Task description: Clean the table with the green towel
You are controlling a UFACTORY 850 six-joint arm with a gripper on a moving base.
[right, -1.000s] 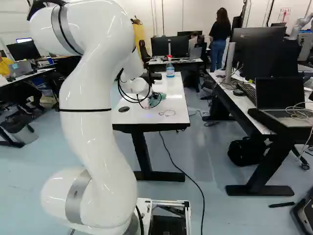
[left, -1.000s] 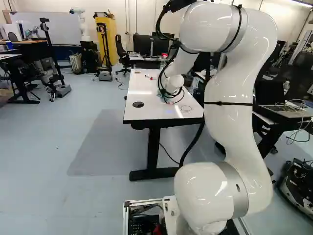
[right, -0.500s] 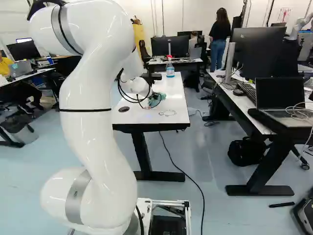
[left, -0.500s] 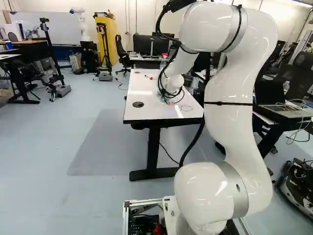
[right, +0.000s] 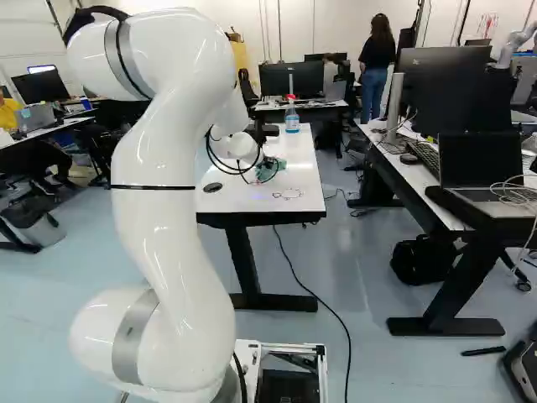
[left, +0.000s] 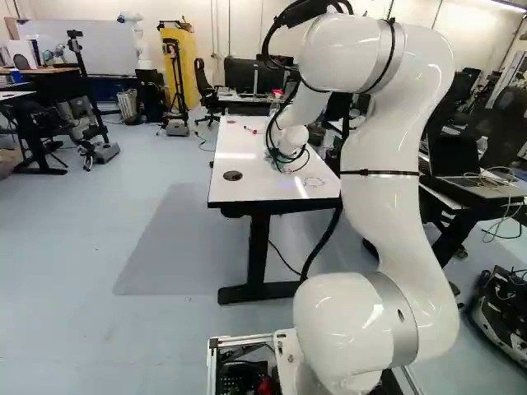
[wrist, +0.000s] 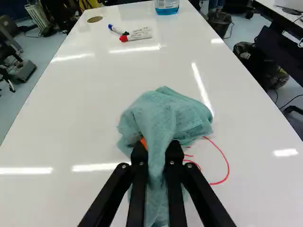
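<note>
Over the white table (right: pixel 302 159), my gripper (right: pixel 258 165) is low at the green towel (right: pixel 273 168), mostly hidden behind the wrist and cables. The wrist view shows my gripper (wrist: pixel 156 147) shut on the bunched towel (wrist: pixel 163 113), a fold squeezed between both fingers. The rest of the cloth spreads on the tabletop ahead of the fingers and hangs beneath them. Red curved lines (wrist: pixel 226 163) are drawn on the table beside the towel, partly covered by it. A looping scribble (right: pixel 288 194) lies nearer the table's front edge.
Markers (wrist: pixel 137 35) and a spray bottle with blue liquid (right: pixel 292 116) stand or lie farther along the table. A round grommet (left: pixel 233 175) sits near its left edge. A desk with a laptop (right: pixel 480 172) is to the right. Another robot (left: pixel 136 41) is at the back.
The arm's upper part has swung left in the left base view but right in the right base view, dipping slightly. The wrist has shifted only a little, with the towel still gripped. The base has not moved.
</note>
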